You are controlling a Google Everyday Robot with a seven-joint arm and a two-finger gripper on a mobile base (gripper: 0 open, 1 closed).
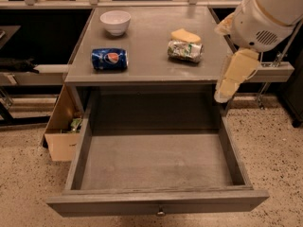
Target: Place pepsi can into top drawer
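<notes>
The pepsi can (110, 59) lies on its side on the grey tabletop, near the front left. The top drawer (156, 203) is pulled fully open below the tabletop, and its inside is empty; its small round knob (161, 213) shows on the front panel. My gripper (222, 94) hangs from the white arm at the right edge of the table, pointing down above the drawer's right rear corner. It is well to the right of the pepsi can and holds nothing that I can see.
A white bowl (115, 21) stands at the back left of the tabletop (147, 27). A green-and-white silvery can (184, 51) lies at the right with a yellow sponge (185, 35) behind it. A cardboard box (61, 131) sits on the floor to the left.
</notes>
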